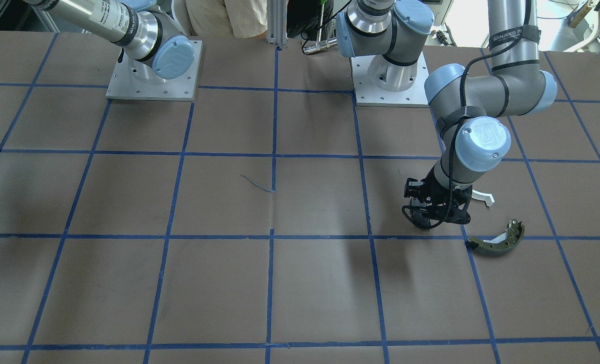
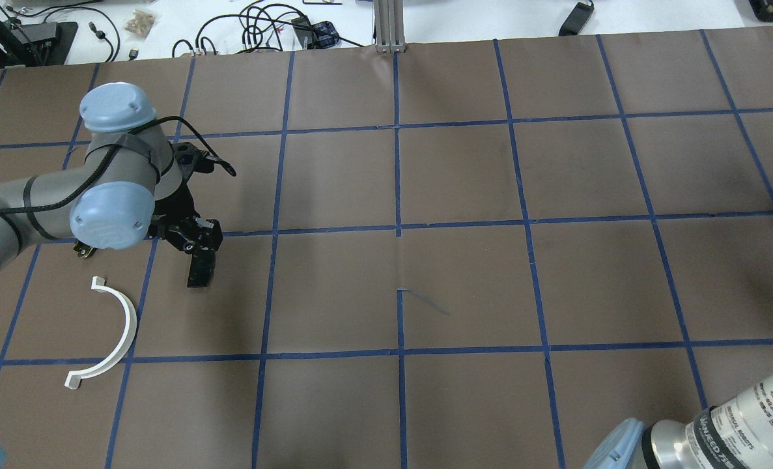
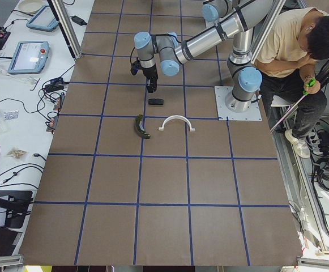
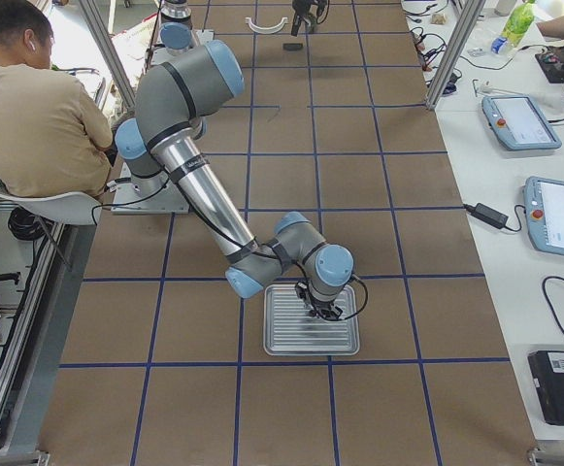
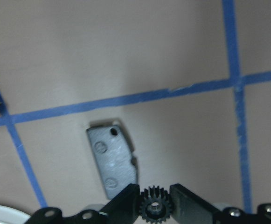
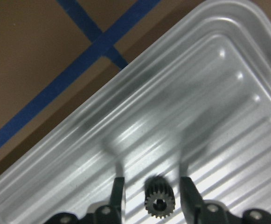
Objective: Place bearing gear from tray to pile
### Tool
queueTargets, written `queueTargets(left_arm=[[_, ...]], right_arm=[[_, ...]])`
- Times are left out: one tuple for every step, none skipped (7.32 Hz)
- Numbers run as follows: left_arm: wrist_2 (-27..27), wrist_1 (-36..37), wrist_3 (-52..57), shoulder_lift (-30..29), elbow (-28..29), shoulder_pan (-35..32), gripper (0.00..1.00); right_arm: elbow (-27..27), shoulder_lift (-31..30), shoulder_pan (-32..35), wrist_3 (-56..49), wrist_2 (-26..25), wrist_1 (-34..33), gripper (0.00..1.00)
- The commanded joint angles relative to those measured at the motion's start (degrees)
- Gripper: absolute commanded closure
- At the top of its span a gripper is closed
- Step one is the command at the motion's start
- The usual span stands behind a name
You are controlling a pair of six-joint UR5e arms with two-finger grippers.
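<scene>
My left gripper point(image 5: 155, 198) is shut on a small black bearing gear point(image 5: 155, 211) and holds it just above the black rectangular pad point(image 5: 113, 158) of the pile. The overhead view shows this gripper point(image 2: 198, 246) over the pad point(image 2: 201, 270), with the white half-ring point(image 2: 109, 332) nearby. The olive brake shoe point(image 1: 499, 237) lies next to them. My right gripper point(image 6: 151, 186) is open over the ribbed metal tray point(image 6: 210, 93). A second black gear point(image 6: 159, 201) lies on the tray between its fingers, with a gap on each side.
The tray point(image 4: 311, 318) lies at the table's right end, far from the pile. A person point(image 3: 300, 51) sits behind the robot bases. Tablets point(image 4: 519, 121) and cables lie on the white side bench. Blue tape lines grid the brown table.
</scene>
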Motion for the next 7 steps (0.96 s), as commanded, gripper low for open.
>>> queueTargets(left_arm=[[-0.2, 11.6, 8.6, -0.1, -7.6, 7.5, 1.0], [-1.5, 12.8, 8.5, -0.4, -8.9, 7.9, 1.0], [-1.6, 12.3, 8.3, 0.2, -9.3, 7.8, 1.0], [-1.6, 12.3, 8.0, 0.2, -9.1, 7.8, 1.0], [-1.5, 12.1, 7.7, 0.1, -8.7, 7.5, 0.01], [-1.4, 12.0, 7.8, 0.4, -8.7, 7.2, 0.0], [-1.4, 12.0, 7.8, 0.8, -8.4, 7.0, 0.0]], right_arm=[[0.0, 0.1, 0.1, 1.1, -1.6, 0.0, 0.7], [0.0, 0.1, 0.0, 1.2, -1.6, 0.1, 0.74], [0.0, 0.0, 0.1, 1.3, -2.2, 0.1, 0.87], [-0.2, -0.1, 0.1, 1.5, -4.6, 0.1, 1.0], [-0.4, -0.5, 0.1, 1.5, -5.1, 0.4, 1.0], [-0.6, -1.4, 0.6, 1.5, -5.9, 1.1, 1.0], [-0.4, -3.3, 1.7, 2.7, -5.5, 2.1, 1.0]])
